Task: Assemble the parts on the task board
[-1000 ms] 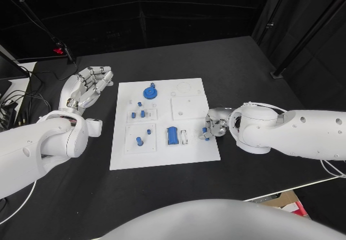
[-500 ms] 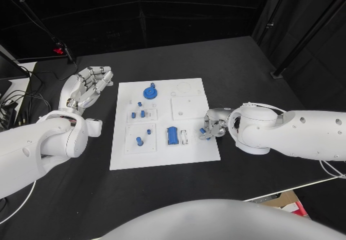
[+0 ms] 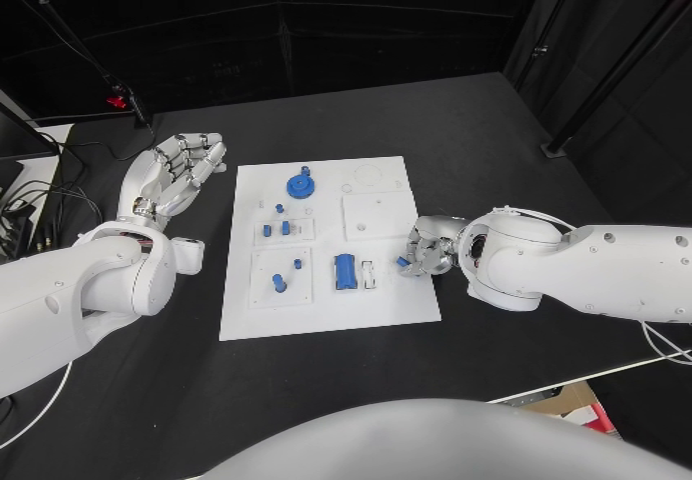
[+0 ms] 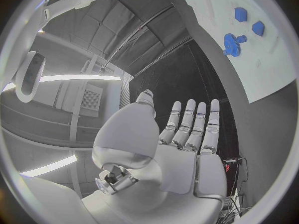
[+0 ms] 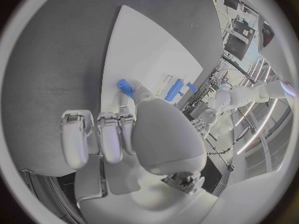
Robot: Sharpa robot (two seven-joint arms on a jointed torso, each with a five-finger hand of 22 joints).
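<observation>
Task board (image 3: 329, 310): white plate, mid-table, carrying blue parts, among them a gear (image 3: 300, 185) and an oblong block (image 3: 346, 271). Small blue peg (image 3: 405, 263) at the board's right edge, apparently pinched by the right hand (image 3: 430, 251). Left hand (image 3: 183, 165): released, fingers straight, off the board's left edge. Black table (image 3: 476, 130) bare beyond.
</observation>
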